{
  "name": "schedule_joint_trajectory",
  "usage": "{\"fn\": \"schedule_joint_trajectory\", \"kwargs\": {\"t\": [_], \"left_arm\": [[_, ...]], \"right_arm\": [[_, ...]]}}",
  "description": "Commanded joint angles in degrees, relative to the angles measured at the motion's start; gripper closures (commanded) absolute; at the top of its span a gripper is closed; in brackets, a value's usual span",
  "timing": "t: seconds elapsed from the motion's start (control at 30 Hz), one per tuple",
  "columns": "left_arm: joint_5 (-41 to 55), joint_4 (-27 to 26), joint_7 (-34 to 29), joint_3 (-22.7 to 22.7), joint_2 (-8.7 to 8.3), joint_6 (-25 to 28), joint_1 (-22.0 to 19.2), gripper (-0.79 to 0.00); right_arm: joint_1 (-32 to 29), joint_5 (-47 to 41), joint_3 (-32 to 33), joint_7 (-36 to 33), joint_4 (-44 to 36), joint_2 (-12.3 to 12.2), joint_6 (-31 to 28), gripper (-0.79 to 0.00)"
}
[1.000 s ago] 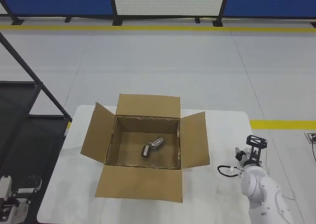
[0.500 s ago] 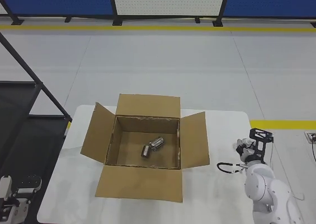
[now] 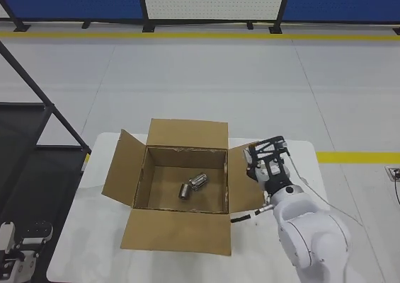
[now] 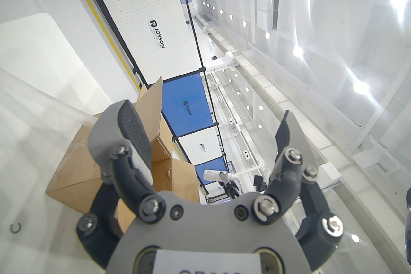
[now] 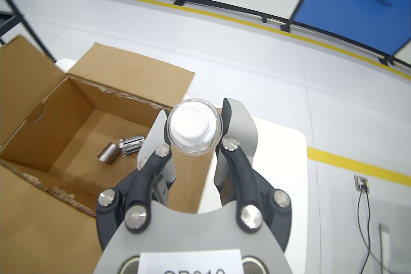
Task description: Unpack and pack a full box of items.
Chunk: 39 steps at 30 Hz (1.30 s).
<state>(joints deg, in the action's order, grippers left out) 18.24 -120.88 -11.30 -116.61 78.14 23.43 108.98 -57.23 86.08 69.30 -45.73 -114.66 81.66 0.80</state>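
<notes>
An open cardboard box (image 3: pixel 175 230) stands mid-table with its flaps spread. Inside lie a small metal cylinder (image 3: pixel 185 190) and a ribbed metal piece (image 3: pixel 200 180), seen again as the cylinder (image 5: pixel 107 153) and the ribbed piece (image 5: pixel 131 142). My right gripper (image 3: pixel 267 161) hovers over the box's right flap, shut on a clear bottle with a white cap (image 5: pixel 193 127), held sideways between the fingers of the gripper (image 5: pixel 195 114). My left gripper (image 4: pixel 208 121) is open and holds nothing, pointing upward beside the box (image 4: pixel 74 172).
The white table (image 3: pixel 93 226) has bare room on both sides of the box. A black metal frame (image 3: pixel 15 141) stands off the table's left side. A floor socket with a cable (image 3: pixel 396 174) lies to the right.
My right arm has swung left from the table's right edge to above the box's right flap, carrying the bottle. The box and its contents have not moved.
</notes>
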Motion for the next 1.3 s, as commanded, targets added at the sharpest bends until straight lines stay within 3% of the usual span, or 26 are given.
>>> {"fn": "schedule_joint_trajectory", "kwargs": {"t": [0.0, 0.17, 0.33, 0.57, 0.97, 1.27], "left_arm": [[0.0, 0.0, 0.0, 0.0, 0.0, 0.0, 0.0, -0.785], [0.0, 0.0, 0.0, 0.0, 0.0, 0.0, 0.0, -0.785], [0.0, 0.0, 0.0, 0.0, 0.0, 0.0, 0.0, -0.785], [0.0, 0.0, 0.0, 0.0, 0.0, 0.0, 0.0, -0.785], [0.0, 0.0, 0.0, 0.0, 0.0, 0.0, 0.0, -0.785], [0.0, 0.0, 0.0, 0.0, 0.0, 0.0, 0.0, -0.785]], "right_arm": [[3.99, -0.18, -4.25, -1.94, 3.7, 0.54, -1.35, 0.0], [15.57, -4.2, -13.41, -5.43, 17.66, 2.88, -3.0, 0.0], [27.46, -9.94, -23.1, -6.68, 35.76, 6.79, -2.66, 0.0], [38.77, -18.26, -33.28, -0.95, 59.1, 14.07, -2.02, 0.0], [45.18, -25.24, -40.34, 9.56, 82.89, 24.29, -4.33, 0.0], [46.47, -27.35, -41.8, 11.87, 94.35, 29.52, -7.62, 0.0]]}}
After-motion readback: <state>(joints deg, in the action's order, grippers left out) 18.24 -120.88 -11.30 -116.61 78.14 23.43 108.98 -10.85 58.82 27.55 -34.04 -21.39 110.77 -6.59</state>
